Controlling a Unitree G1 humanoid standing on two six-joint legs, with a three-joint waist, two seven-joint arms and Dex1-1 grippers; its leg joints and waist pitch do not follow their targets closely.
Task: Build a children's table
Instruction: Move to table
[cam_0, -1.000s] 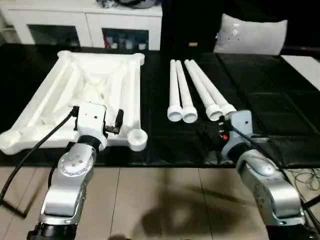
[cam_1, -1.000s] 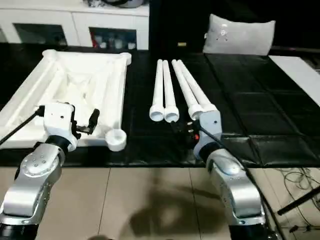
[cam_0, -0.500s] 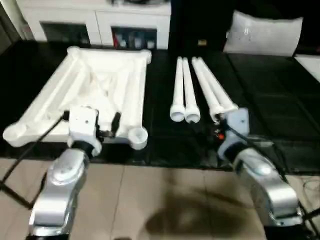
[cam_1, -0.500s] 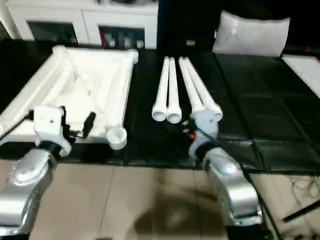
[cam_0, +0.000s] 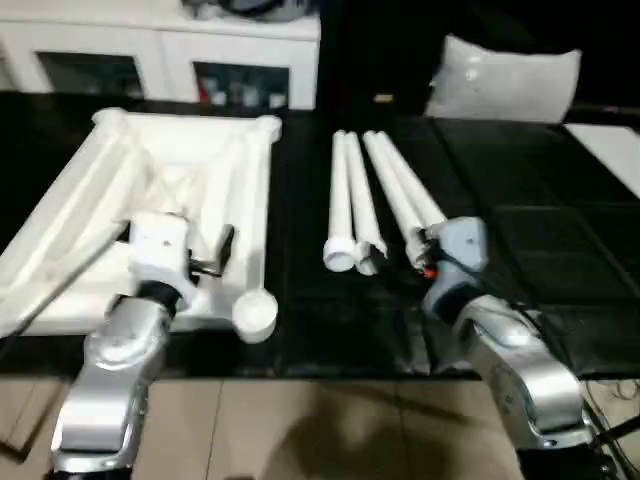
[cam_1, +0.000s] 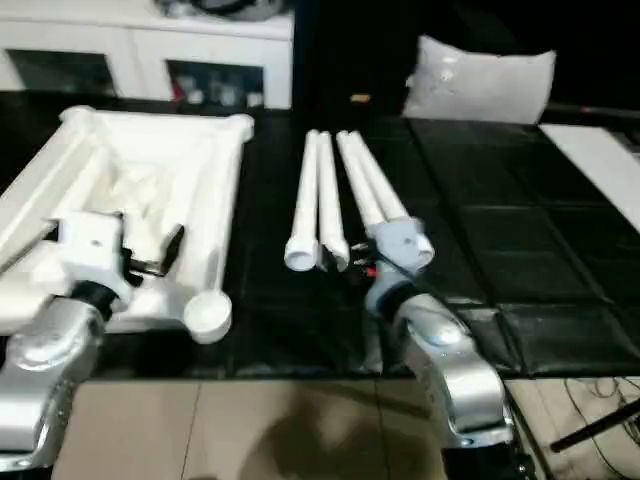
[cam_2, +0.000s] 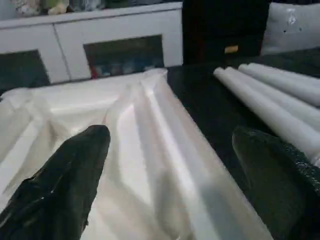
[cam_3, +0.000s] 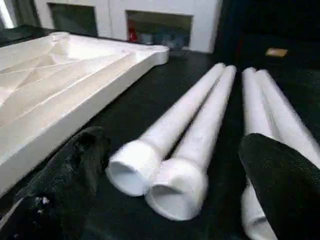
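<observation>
right gripper (cam_3: 165, 175): two black fingers (cam_3: 70, 185) spread wide, nothing between them; poised right at the open ends of the legs
left gripper (cam_2: 170, 170): black fingers (cam_2: 65, 175) also spread wide, empty; hovering over the near edge of the top, not touching as far as I can tell
legs: four long round tapered white plastic table legs (cam_0: 380, 195) lying side by side on the black panelled mat (cam_0: 500, 240), two pairs, wide socket ends toward the right fingers; nearest pair (cam_3: 165, 170) sits just ahead, between the open fingers
top: white plastic rectangular table top (cam_0: 170, 200) lying upside down, ribbed underside up, under and ahead of the left fingers; rounded corner socket (cam_0: 255, 312) just to the inner side of the left gripper
handling guess: hollow plastic, looks light and stiff; smooth round legs likely slippery and free to roll
where to hold: leg at the thicker end or mid-shaft, fingers across it; top by a raised edge rib
beyond: white cabinet with glass doors (cam_0: 170, 60) behind the top; pale grey cushion (cam_0: 505, 80) past the legs
writing/brands: none readable on any part
</observation>
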